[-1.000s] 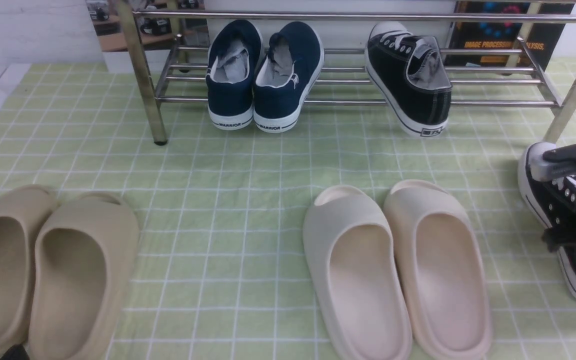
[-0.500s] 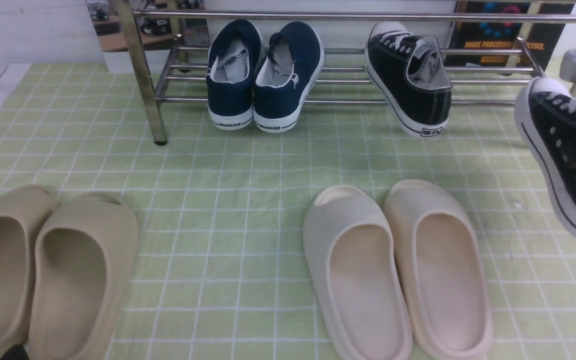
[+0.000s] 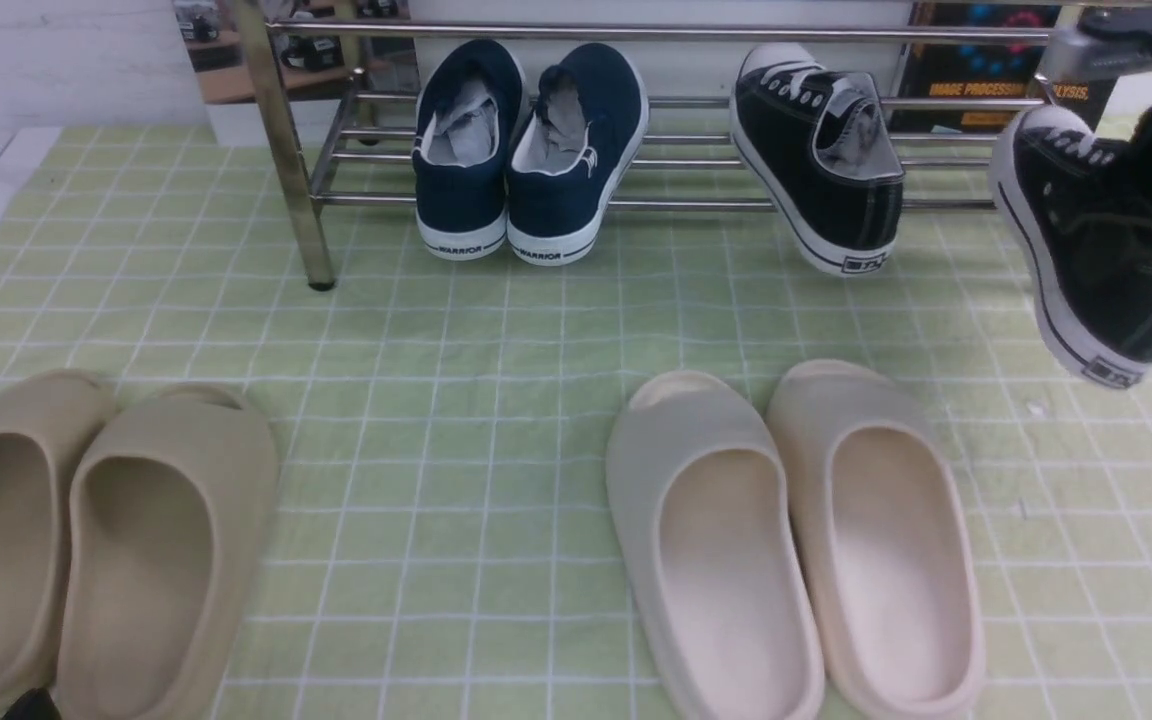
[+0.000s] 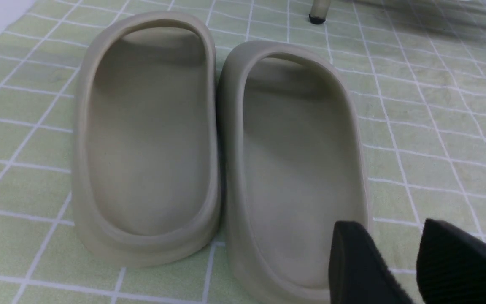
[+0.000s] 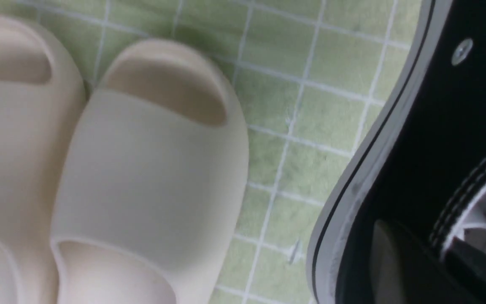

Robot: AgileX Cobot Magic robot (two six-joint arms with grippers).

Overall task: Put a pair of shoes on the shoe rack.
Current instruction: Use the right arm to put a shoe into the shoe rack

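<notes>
black sneaker (image 3: 1106, 280) seemingly aloft, mate (image 3: 826, 170) on rack (image 3: 281, 150)

"WARRIOR" on navy sneakers' (image 3: 561, 200) heels; "IMAGE PROCESS" on poster (image 3: 976, 60)

Pale green cloth (image 3: 456, 400) with white grid, tan-beige slides (image 4: 293, 169) just beside the black fingers (image 4: 355, 261) of the left gripper (image 4: 388, 230), cream slides (image 3: 716, 560), navy slip-ons (image 3: 566, 190) with white soles, black canvas sneaker (image 3: 1096, 250) and its twin (image 3: 836, 190), white laces, toe caps and dark-striped white soles, chrome rack (image 3: 281, 150).
</notes>
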